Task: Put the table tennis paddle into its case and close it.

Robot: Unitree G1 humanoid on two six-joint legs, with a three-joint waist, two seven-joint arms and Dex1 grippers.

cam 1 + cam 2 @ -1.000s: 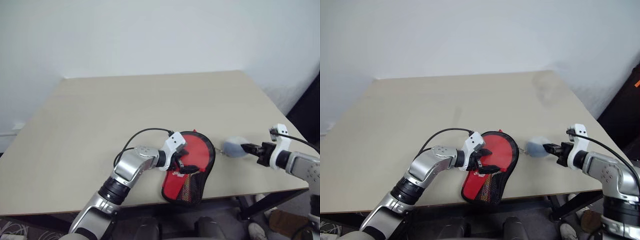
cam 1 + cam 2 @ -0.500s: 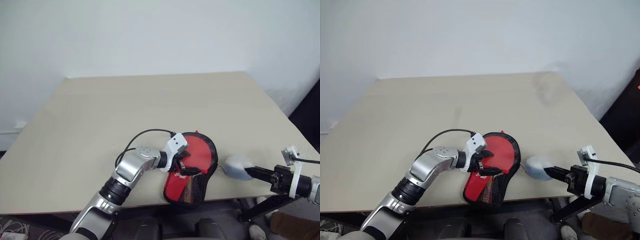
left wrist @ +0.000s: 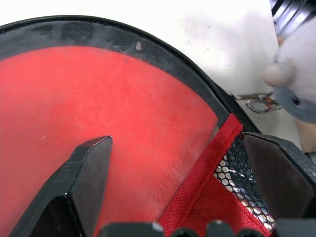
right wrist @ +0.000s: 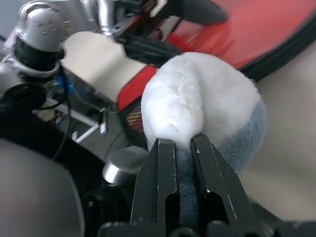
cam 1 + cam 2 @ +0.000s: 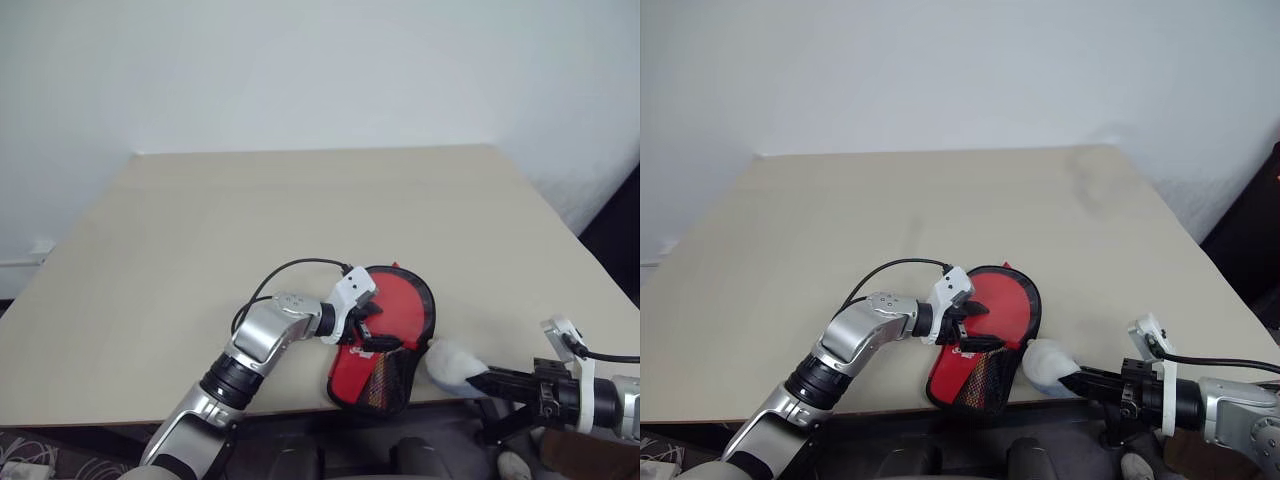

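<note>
Case (image 5: 385,335) lies flat at the near edge of the desk (image 5: 300,220), red outside, black trim, round end away from the robot and the narrow mesh end hanging just over the desk lip. Table tennis paddle (image 3: 98,128) sits inside it: the red rubber face shows through the upper part, framed by the black rim, with the red fabric flap and black mesh (image 3: 237,177) covering the lower part; handle is hidden. Left gripper (image 5: 372,325) rests over the middle of the case, fingers (image 3: 84,173) spread wide, one over the red face, the other over the mesh side; contact can't be confirmed. Right gripper (image 5: 1080,380) is just off the near desk edge, right of the case, fingers (image 4: 163,182) pinched together on a fluffy white and pale blue pom-pom (image 5: 1045,362), which sits right beside the case's lower right rim. A small metal ring (image 3: 261,103) lies on the desk between the case rim and the pom-pom. Desk surface is plain beige and bare behind the case, all the way to the far edge. White wall (image 5: 320,70) behind; dark gap past the right desk edge.
</note>
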